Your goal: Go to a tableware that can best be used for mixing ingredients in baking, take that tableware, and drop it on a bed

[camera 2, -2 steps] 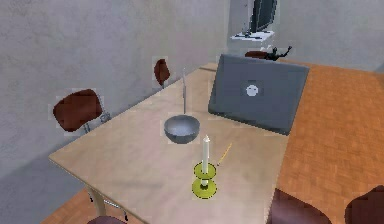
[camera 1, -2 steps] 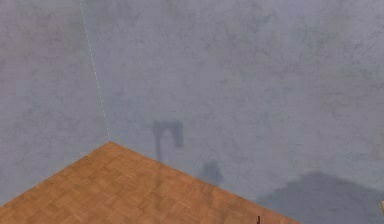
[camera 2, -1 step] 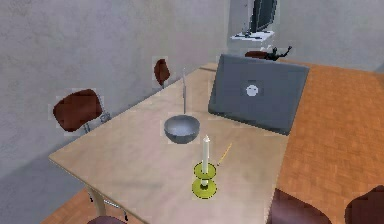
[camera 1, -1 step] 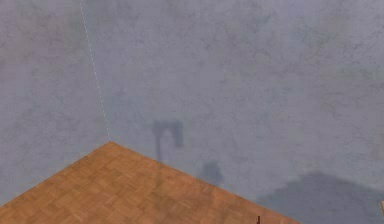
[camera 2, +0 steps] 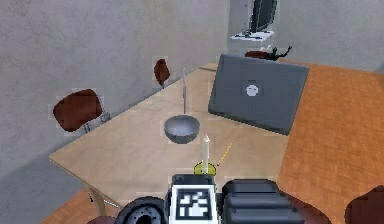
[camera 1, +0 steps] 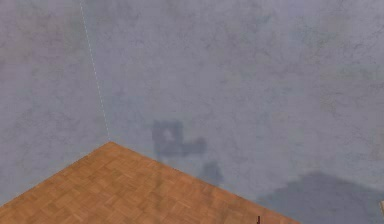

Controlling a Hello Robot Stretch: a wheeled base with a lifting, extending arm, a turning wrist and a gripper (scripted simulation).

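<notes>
Room: grey-blue walls (camera 1: 240, 70) meet in a corner over an orange wood floor (camera 1: 120, 190). On the arm's side stands a pale wooden table (camera 2: 120, 150) with brown chairs (camera 2: 77, 108) at its far edge.
Task's thing: the grey bowl (camera 2: 181, 128) stands on the table, out beyond the claw (camera 2: 143, 213) and apart from it.
Claw: a dark body at the bottom edge beside a white marker square (camera 2: 195, 204) — its far end cannot be made out, so I cannot tell how the fingers stand or whether it holds anything.
Between: a thin white stick (camera 2: 206, 150) stands upright between claw and bowl.
Beside the bowl: a raised grey laptop (camera 2: 258, 92), farther from the claw.
Risk: a reach toward the bowl may topple the stick or nudge the laptop — and a smooth round bowl could slide away from a glancing touch.
Views: the forward view gives the blank corner ahead; the arm side view gives the table and the bowl.
</notes>
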